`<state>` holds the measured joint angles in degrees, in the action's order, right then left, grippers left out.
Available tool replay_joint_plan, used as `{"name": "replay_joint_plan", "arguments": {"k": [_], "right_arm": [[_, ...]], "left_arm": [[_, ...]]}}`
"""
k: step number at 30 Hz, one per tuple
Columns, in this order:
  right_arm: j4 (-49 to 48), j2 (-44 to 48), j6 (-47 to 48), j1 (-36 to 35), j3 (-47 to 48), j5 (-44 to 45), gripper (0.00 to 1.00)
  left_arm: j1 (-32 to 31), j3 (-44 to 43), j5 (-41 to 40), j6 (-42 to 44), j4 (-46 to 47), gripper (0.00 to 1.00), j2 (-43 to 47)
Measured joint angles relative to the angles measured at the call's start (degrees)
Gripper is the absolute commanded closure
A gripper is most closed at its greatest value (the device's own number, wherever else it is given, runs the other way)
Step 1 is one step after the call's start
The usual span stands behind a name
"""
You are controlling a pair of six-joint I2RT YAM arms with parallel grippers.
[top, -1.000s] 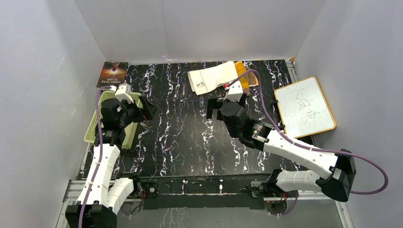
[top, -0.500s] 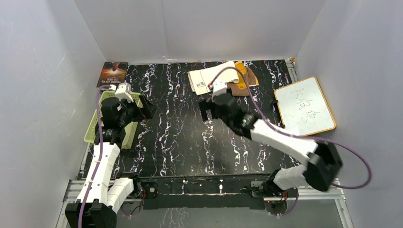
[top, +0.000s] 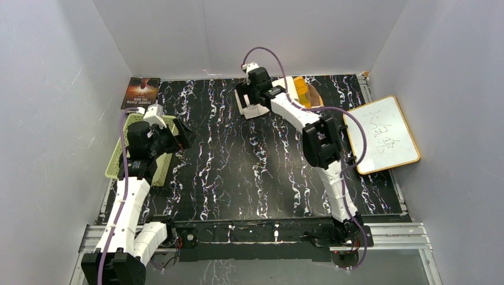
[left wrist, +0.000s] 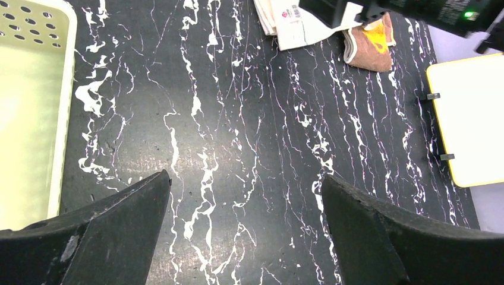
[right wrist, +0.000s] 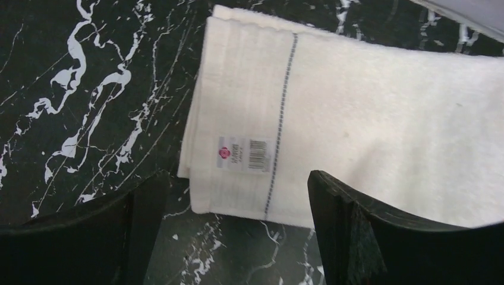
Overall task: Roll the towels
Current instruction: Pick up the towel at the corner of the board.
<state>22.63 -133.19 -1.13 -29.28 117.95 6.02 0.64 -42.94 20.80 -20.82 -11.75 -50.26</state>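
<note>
At the far edge of the worktop (top: 238,178), seen from above, we find the cream towel (top: 258,111) lying flat near the middle of that edge. It is largely covered by the right arm (top: 321,139), whose right gripper (top: 248,100) hangs over the cloth's left end. The brown towel (top: 304,90) lies just beside its right end, toward the far right corner. The left gripper (top: 179,135) sits near the left edge, just beside a pale green basket (top: 114,158) and well apart from both towels, and a white board (top: 383,135) lies at the right edge. From the left wrist, we see that gripper's fingers (left wrist: 119,225) spread wide over bare worktop, holding nothing, with both towels up at the far edge. From the right wrist, we see the right gripper's fingers (right wrist: 350,231) set wide apart, straddling the labelled corner of the cream towel and gripping nothing. Whether they touch the cloth we cannot tell.
</note>
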Motion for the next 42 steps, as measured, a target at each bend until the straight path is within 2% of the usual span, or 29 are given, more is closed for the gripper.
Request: {"name": "replay_joint_plan", "arguments": {"k": [3,7,12,20,21,24,34,39,42], "right_arm": [[2.05,-4.96,0.04,-0.57,4.52,-1.33,0.19],[4.46,-7.5,-0.02,-1.18,4.2,-2.36,0.25],[5.29,-7.69,-0.24,-1.75,2.89,-2.38,0.27],[4.94,-9.11,-0.46,-3.21,3.04,0.44,0.41],[4.48,-9.4,-0.35,-3.34,3.39,0.68,0.49],[4.04,-9.81,-0.22,-3.72,3.78,1.66,1.0],[9.35,-9.01,-0.63,-2.91,7.65,-1.49,1.0],[12.52,0.33,0.2,-4.55,11.47,-3.39,1.0],[12.5,8.35,3.28,-10.99,17.4,-2.03,1.0]], "left_arm": [[0.0,0.15,0.0,0.04,-0.31,0.02,0.0],[0.0,1.11,0.11,0.24,-0.42,0.02,0.04],[0.0,2.45,0.35,0.72,-0.76,0.02,-0.28],[0.0,2.45,0.68,1.79,-0.76,0.02,-0.98],[0.0,2.45,0.68,1.81,-0.81,0.02,-0.98],[0.0,2.45,0.66,2.03,-1.01,0.02,-0.92],[0.0,0.09,-0.57,3.72,-4.59,0.02,-0.55],[0.0,-3.63,-0.83,3.02,-4.39,0.02,-0.68],[0.0,-4.83,0.63,2.25,-1.95,0.02,-0.37]]}}
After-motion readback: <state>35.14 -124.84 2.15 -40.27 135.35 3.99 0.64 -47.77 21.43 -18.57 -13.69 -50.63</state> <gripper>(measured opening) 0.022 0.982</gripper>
